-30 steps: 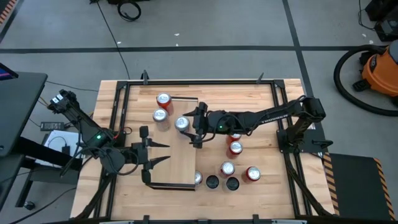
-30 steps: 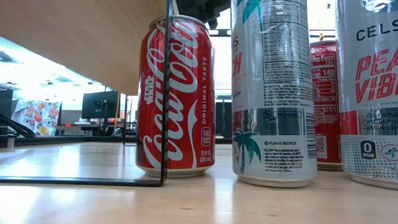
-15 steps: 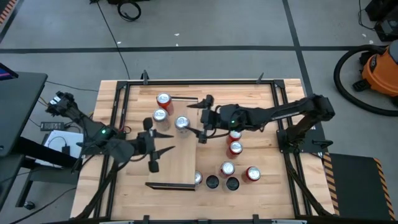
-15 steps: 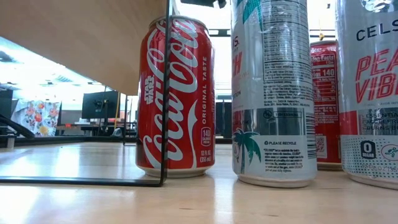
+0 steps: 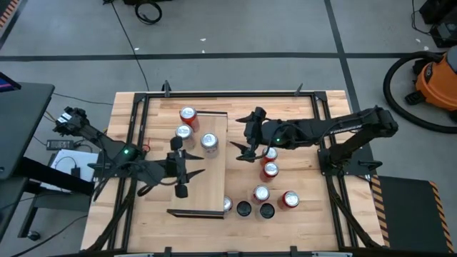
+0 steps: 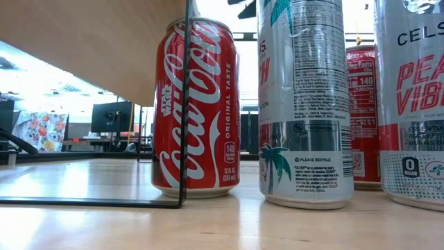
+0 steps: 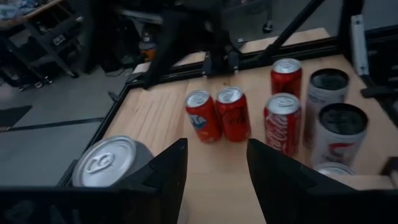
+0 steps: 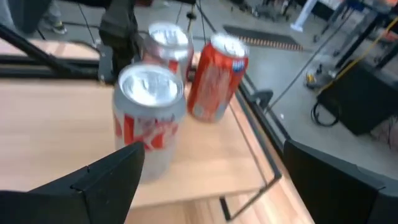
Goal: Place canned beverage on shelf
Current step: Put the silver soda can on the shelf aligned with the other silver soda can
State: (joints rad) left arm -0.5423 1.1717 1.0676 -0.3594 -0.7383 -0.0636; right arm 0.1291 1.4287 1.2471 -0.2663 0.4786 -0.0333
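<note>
The shelf (image 5: pixel 204 164) is a long pale plywood board with a flat matte top, raised on a thin black wire frame over the middle of the butcher-block worktop (image 5: pixel 146 214). Three cylindrical metal cans stand at its far end: one red can (image 5: pixel 187 114) toward the worktop's far edge and two silver-white cans nearer, upright. The near half of the board is bare, leaving open room there.

The right hand (image 5: pixel 246 134) hovers just off the shelf's right edge with its dark fingers spread wide and nothing between them. A second ago it was over the board beside one of the silver-white cans; it has since drawn back to the right, leaving the can standing.

The left hand (image 5: pixel 183 165) hangs over the shelf's left edge, fingers partly apart and empty; it has moved in from the left since then.

More cans (image 5: pixel 269 170) cluster on the worktop to the right of the shelf and toward the near edge, red, white and dark-topped, close together.
</note>
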